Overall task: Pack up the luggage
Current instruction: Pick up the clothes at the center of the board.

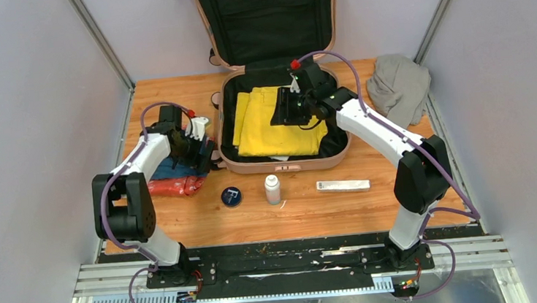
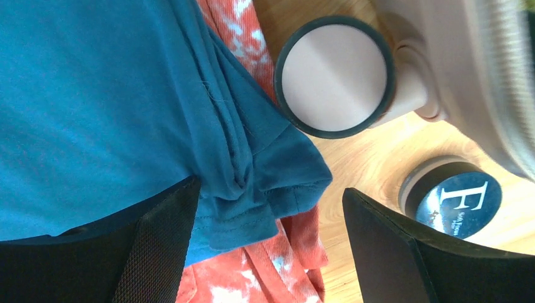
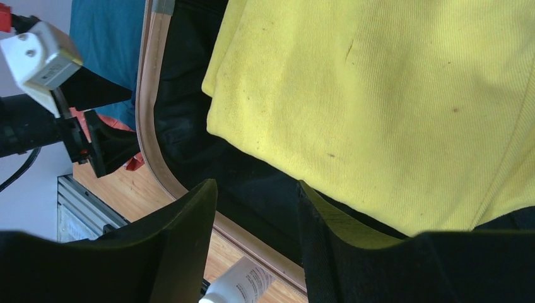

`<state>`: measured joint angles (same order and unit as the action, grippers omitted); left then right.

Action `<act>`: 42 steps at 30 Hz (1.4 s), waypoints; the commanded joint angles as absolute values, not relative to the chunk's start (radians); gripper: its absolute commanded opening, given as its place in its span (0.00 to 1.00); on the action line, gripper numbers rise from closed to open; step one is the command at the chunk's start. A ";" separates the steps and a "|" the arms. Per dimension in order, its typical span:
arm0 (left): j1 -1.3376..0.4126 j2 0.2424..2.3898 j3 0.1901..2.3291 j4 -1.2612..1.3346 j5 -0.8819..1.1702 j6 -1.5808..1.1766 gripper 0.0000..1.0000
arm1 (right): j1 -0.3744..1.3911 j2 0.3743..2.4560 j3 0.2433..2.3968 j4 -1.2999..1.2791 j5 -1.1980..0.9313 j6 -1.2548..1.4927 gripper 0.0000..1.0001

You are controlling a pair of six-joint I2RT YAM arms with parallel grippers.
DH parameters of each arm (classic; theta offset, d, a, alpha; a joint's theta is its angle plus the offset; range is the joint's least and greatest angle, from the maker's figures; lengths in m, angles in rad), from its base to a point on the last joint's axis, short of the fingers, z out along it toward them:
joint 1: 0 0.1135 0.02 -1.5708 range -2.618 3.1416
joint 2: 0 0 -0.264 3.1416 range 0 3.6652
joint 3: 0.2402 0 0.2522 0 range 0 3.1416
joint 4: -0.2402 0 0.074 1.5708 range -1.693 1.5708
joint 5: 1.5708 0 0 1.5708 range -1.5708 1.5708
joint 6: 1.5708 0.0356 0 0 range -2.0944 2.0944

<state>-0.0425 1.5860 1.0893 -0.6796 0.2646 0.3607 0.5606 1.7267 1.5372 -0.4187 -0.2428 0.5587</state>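
Wood table (image 1: 402,206), L gripper (image 2: 270,189) spread wide over blue shirt (image 2: 94,95), R gripper (image 3: 257,186) narrow, empty, above yellow cloth (image 3: 391,95) in luggage (image 1: 252,169)

The luggage (image 1: 325,160) lies open at the middle rear of the table (image 1: 315,217), its lid standing up behind the base. A folded garment (image 1: 271,129) lies inside the base, with the right gripper (image 1: 292,105) above it. Left of the luggage, just beside its wheels, sits a stack of folded clothes (image 1: 178,180) under the left gripper (image 2: 271,196). Before the luggage, in a row from left to right, stand a round tin (image 1: 231,196), a small bottle (image 1: 272,189) and a flat tube (image 1: 342,185). A cloth bundle (image 1: 398,85) lies at the right rear corner.
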 commanded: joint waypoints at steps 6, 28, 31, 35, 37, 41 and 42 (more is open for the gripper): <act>-0.052 1.673 1.054 -0.591 0.200 0.358 0.86 | 0.583 1.715 1.513 -0.419 -0.249 0.566 0.51; -0.060 1.605 1.063 -0.608 0.168 0.372 0.25 | 0.601 1.706 1.508 -0.417 -0.253 0.577 0.42; -0.060 1.603 1.063 -0.610 0.140 0.373 0.10 | 0.604 1.699 1.504 -0.414 -0.255 0.582 0.42; -0.060 1.578 1.062 -0.626 0.120 0.379 0.00 | 0.608 1.688 1.515 -0.412 -0.272 0.606 0.47; -0.059 1.543 1.071 -0.641 0.119 0.381 0.00 | 0.616 1.684 1.522 -0.413 -0.279 0.634 0.55; -0.057 1.462 1.106 -0.685 0.123 0.378 0.00 | 0.657 1.685 1.534 -0.379 -0.296 0.721 0.67; -0.057 1.442 1.117 -0.699 0.124 0.376 0.00 | 0.669 1.688 1.539 -0.367 -0.297 0.748 0.69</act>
<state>-0.0551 1.5387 1.0672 -0.6304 0.1284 0.3687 0.6117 1.7184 1.5211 -0.4084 -0.2699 0.6468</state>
